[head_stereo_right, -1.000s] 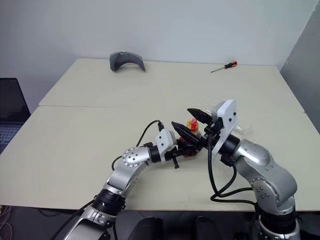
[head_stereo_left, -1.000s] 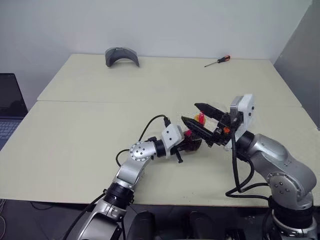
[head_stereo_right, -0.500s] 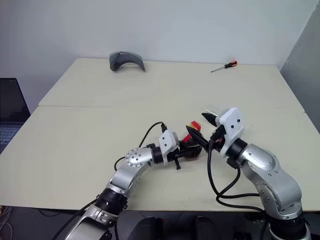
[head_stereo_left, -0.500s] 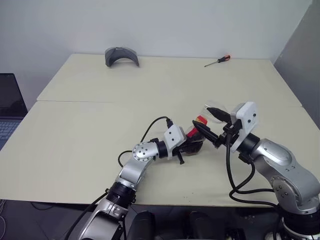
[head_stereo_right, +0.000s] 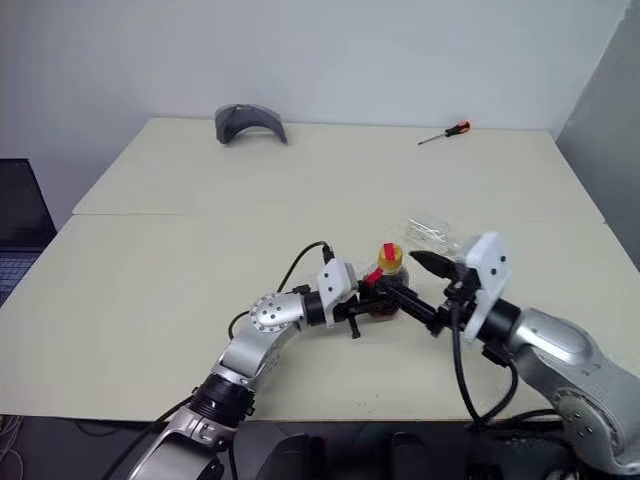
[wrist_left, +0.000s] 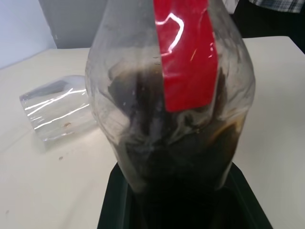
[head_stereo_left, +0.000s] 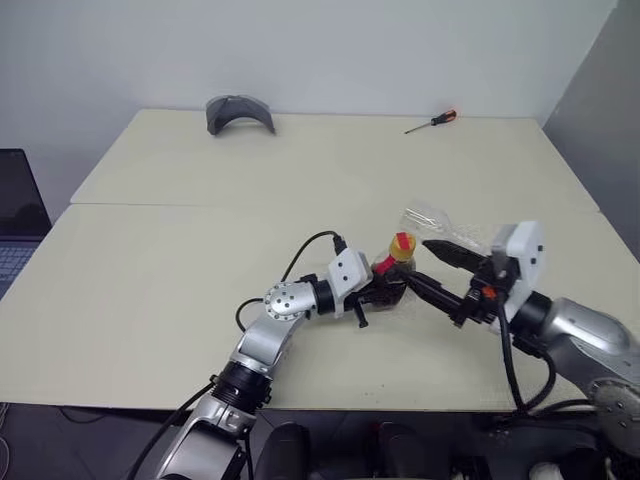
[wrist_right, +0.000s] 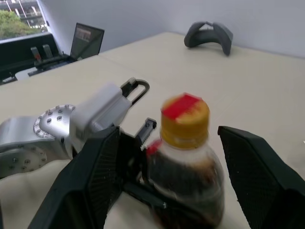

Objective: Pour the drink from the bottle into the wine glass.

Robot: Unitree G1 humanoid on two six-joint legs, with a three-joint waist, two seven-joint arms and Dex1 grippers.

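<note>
The left gripper (head_stereo_right: 372, 298) pinches the upright bottle (head_stereo_left: 391, 277) near the table's (head_stereo_left: 180, 260) near edge. The right wrist view shows its yellow cap (wrist_right: 185, 119) between the right gripper's (head_stereo_left: 441, 270) spread fingers. The wine glass (head_stereo_left: 438, 222) lies just beyond; open tabletop stretches far.

Lab or office: bare beige tables (head_stereo_left: 200, 290), laptop (head_stereo_left: 18, 225), screwdriver (head_stereo_left: 431, 122), plain walls.
</note>
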